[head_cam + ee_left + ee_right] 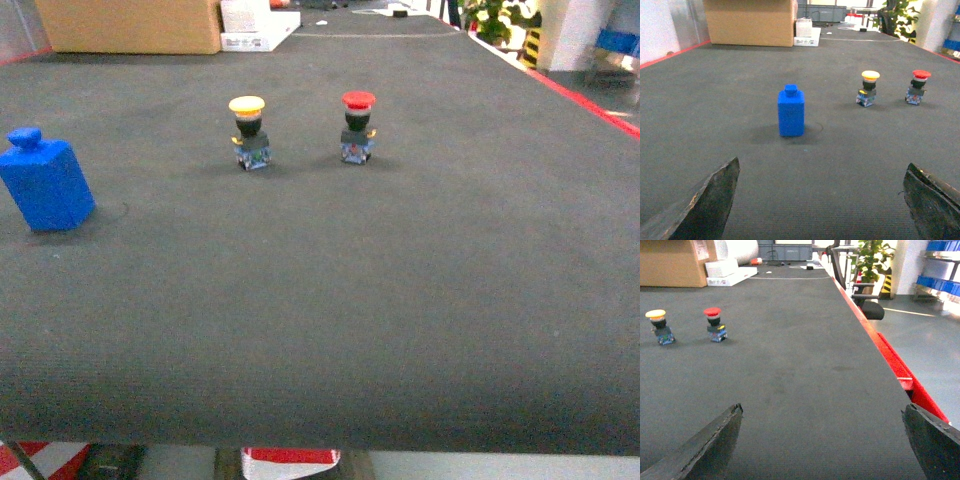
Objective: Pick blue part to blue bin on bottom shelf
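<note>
So your blue part (45, 182) is standing upright on the dark mat (380, 270), way off to the left of the yellow-capped button (249, 131) in the head view, and a bit nearer the camera than it, well apart from it with nothing touching it. It's a blocky thing with a little knob on top. Right of the yellow-capped button, near it but not touching, sits the red-capped button (357, 125), both upright on their little bases. From your left wrist camera the blue part (791, 111) is pretty much dead ahead, with the yellow-capped button (868, 87) off to its right and further back. Your left gripper (822, 202) has its fingers (710, 200) spread wide, one at each bottom corner of that view, holding nothing and sitting short of the part. Same deal on the right gripper (822, 442): fingers (712, 440) spread far apart, nothing between them, hovering over bare mat well to the right of the buttons. Past the yellow-capped button at the far end of the mat there's a cardboard box (130, 25) and a white box (258, 25) next to it. Blue bins on a steel shelf show up at the top right of your right wrist view, off past the right edge of the mat
</note>
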Robot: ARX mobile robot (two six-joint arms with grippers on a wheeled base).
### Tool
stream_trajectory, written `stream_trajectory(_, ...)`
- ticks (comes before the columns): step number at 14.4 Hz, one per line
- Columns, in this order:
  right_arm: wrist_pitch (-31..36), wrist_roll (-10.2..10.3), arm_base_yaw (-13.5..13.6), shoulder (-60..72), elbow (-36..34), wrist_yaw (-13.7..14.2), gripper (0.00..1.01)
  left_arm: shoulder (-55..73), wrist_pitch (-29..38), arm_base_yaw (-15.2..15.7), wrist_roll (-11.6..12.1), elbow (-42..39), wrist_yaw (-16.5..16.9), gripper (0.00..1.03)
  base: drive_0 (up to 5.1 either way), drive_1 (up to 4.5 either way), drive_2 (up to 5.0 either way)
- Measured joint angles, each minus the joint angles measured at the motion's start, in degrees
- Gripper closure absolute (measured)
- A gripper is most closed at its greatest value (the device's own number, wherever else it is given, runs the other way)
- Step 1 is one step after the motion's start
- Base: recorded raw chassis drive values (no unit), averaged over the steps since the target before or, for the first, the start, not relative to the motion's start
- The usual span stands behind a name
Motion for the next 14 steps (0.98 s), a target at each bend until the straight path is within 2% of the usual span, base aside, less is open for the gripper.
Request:
stream_trajectory(13,0.00,-0.02,0.00,0.00,0.00,-0.02,0.03,0.00,0.02,0.00,0.00,0.02,-0.09,0.05,0.0,0.00,0.0)
stream_trajectory(14,0.02,0.00,0.00,0.00,0.00,-0.09,0.03,14.64,-3.56,-4.59,-2.56,3.87,-12.68,0.05,0.0,0.00,0.0)
